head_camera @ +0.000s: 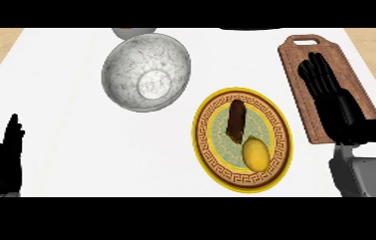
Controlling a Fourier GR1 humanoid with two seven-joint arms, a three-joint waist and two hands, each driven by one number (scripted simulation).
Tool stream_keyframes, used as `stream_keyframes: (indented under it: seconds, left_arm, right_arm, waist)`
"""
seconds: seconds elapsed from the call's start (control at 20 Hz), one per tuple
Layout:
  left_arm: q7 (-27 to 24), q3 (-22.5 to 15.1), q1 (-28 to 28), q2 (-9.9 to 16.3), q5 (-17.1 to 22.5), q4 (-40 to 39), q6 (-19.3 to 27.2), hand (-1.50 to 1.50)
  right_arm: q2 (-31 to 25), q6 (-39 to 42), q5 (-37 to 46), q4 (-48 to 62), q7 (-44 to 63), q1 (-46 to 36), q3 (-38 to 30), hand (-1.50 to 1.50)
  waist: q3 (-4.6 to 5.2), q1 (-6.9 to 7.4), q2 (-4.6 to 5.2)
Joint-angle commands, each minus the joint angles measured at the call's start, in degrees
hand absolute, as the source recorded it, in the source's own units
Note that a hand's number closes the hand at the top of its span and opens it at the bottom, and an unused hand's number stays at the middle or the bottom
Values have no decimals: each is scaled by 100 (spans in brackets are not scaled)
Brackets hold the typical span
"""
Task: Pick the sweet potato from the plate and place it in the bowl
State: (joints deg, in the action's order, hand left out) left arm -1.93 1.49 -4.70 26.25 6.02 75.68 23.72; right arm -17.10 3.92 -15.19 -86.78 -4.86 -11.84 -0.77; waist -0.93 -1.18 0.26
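Right robot hand (334,97) lies over the wooden cutting board (301,52) at the right side of the table (66,109), fingers (317,69) straight and spread slightly, pointing toward the far edge; it holds nothing, and whether the palm touches the board cannot be told. Grey forearm (352,169) enters from the near right corner. Left robot hand (11,149) shows at the near left edge, fingers up and relaxed, holding nothing, resting well apart from every item. Sweet potato (235,119), dark brown and elongated, lies on the plate (208,134), in its far half, long axis running roughly far to near. A yellow lemon-like fruit (255,153) sits on the same plate just near and right of the sweet potato, close to or touching its near end. Plate has a yellow rim with a brown patterned band and a pale green centre; it stands just left of the cutting board. Bowl (129,69), grey-white and marbled, sits to the far left of the plate, near but apart from it, with nothing in it. A second greyish object (132,32) is partly visible at the far edge behind the bowl; what it is cannot be told.
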Motion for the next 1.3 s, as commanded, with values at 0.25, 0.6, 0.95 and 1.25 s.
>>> stream_keyframes:
  seconds: [0.25,0.6,0.95,1.25]
  left_arm:
    - [-436,-240,1730,-128,550,1043,-963,0]
    - [-196,-78,1738,-184,926,926,-1167,0]
    - [-211,218,1657,97,1107,882,-1466,0]
    - [-98,164,1826,-80,1085,855,-1332,0]
  right_arm:
    - [1213,-278,1238,528,1072,-1508,2120,-150]
    - [1240,-2661,4963,597,1550,-1476,3373,-150]
    - [1567,-1559,6905,307,4371,-2190,4255,-150]
    - [1702,701,6857,-224,6467,-3050,4173,-150]
  waist:
    - [141,594,14]
    - [126,208,-79]
    - [123,46,-142]
    - [114,20,-110]
